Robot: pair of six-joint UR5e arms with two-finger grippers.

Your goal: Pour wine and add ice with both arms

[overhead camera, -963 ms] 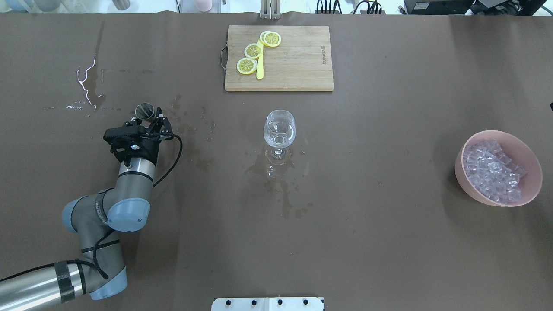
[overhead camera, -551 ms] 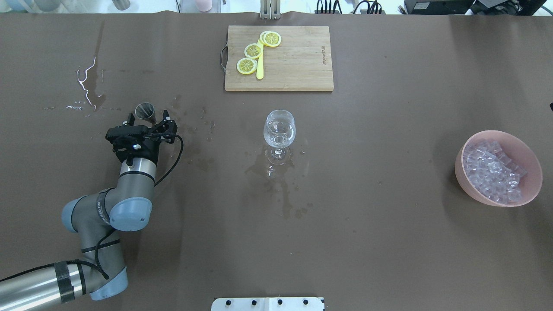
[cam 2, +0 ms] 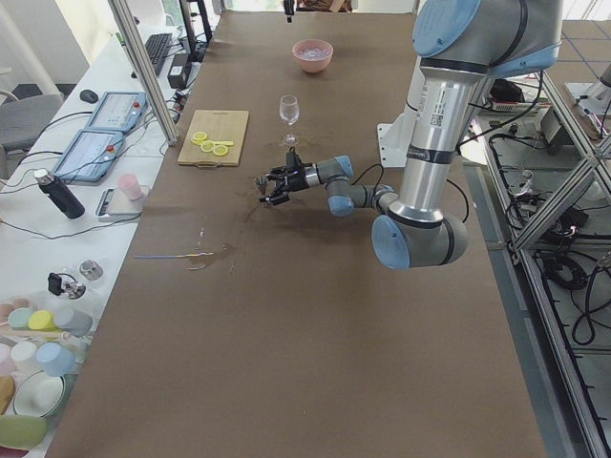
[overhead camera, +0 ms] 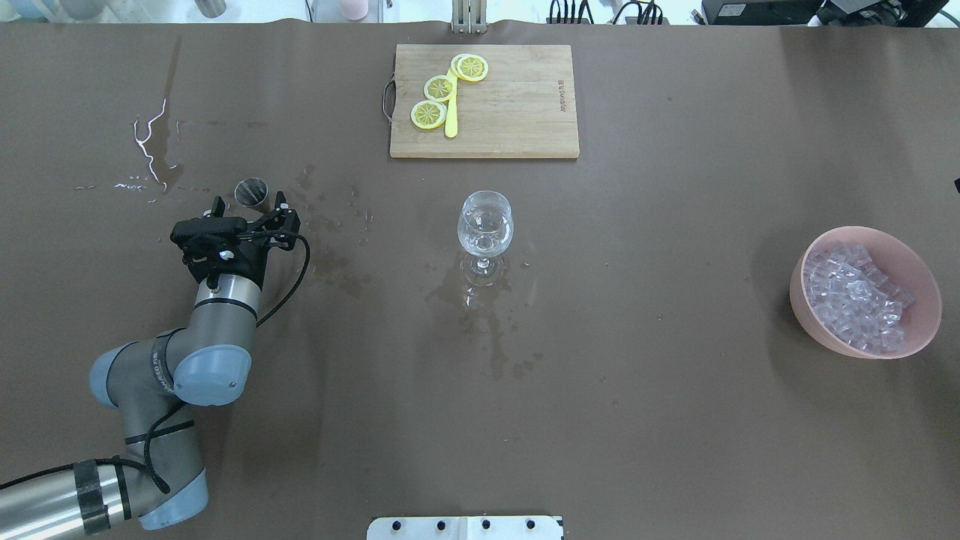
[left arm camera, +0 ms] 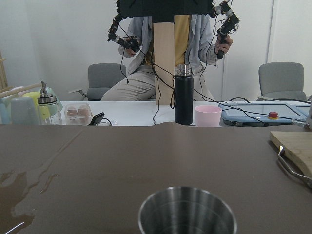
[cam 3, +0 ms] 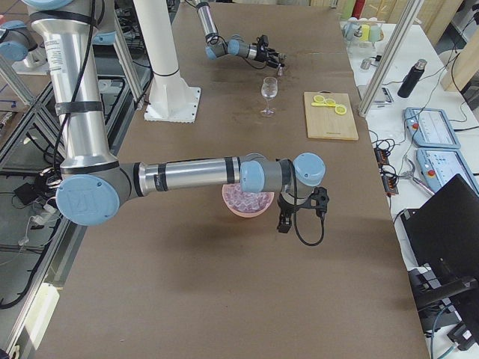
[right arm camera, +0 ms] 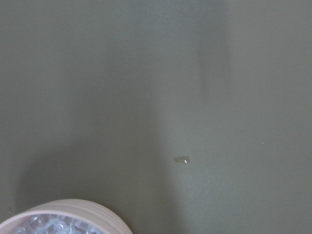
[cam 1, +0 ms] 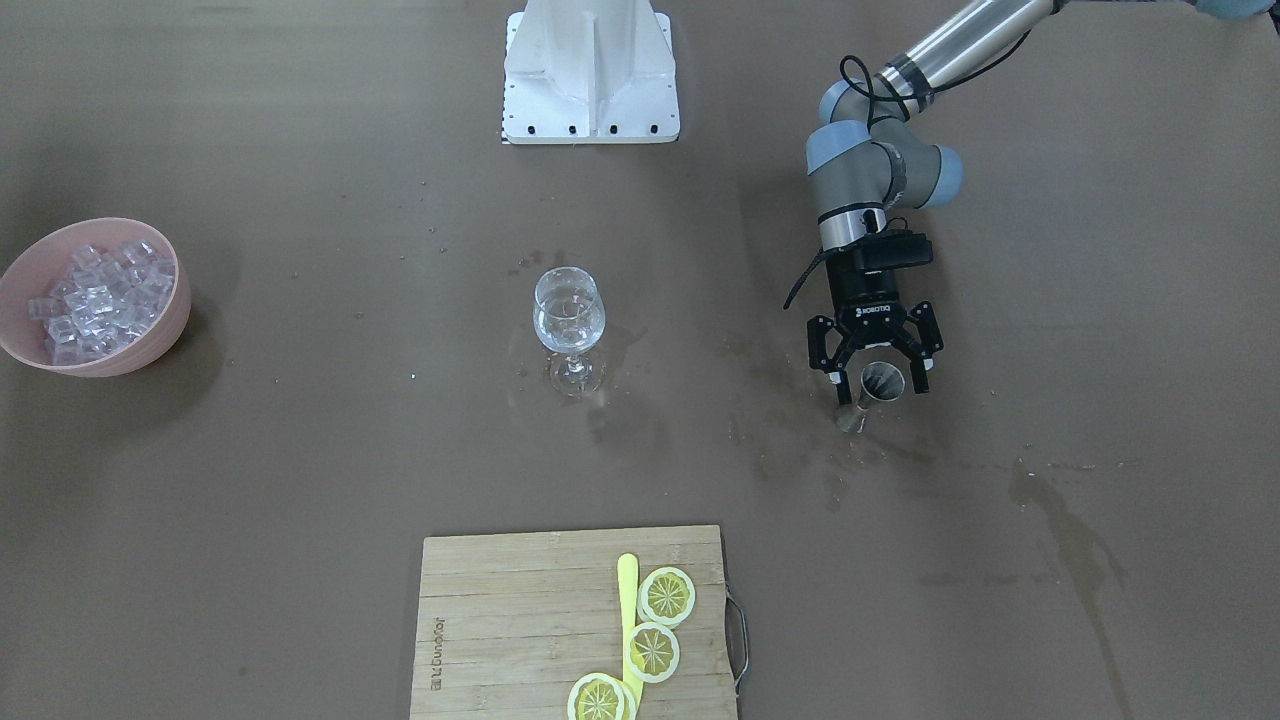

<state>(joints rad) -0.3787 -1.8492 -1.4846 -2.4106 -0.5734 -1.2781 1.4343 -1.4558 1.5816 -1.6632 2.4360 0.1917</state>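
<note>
Front-facing view: the left gripper (cam 1: 876, 383) has its jaws spread wide on either side of a small steel cup (cam 1: 868, 397), not gripping it, at view-right of the clear stemmed wine glass (cam 1: 569, 322). Well to the glass's view-left, clear ice cubes (cam 1: 90, 300) heap in a pink bowl (cam 1: 150, 345). Right-side view: the right gripper (cam 3: 282, 226) hangs far from the glass, beside the bowl; its jaws are open.

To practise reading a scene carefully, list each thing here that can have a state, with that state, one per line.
Left gripper: open, straddling the metal cup, not gripping.
Right gripper: open.
Metal cup: upright, not held.
Wine glass: upright, a little clear liquid inside.
Bowl: filled with ice.
Lemon slices: cut, lying on the board.
Table: wet in patches.
</note>
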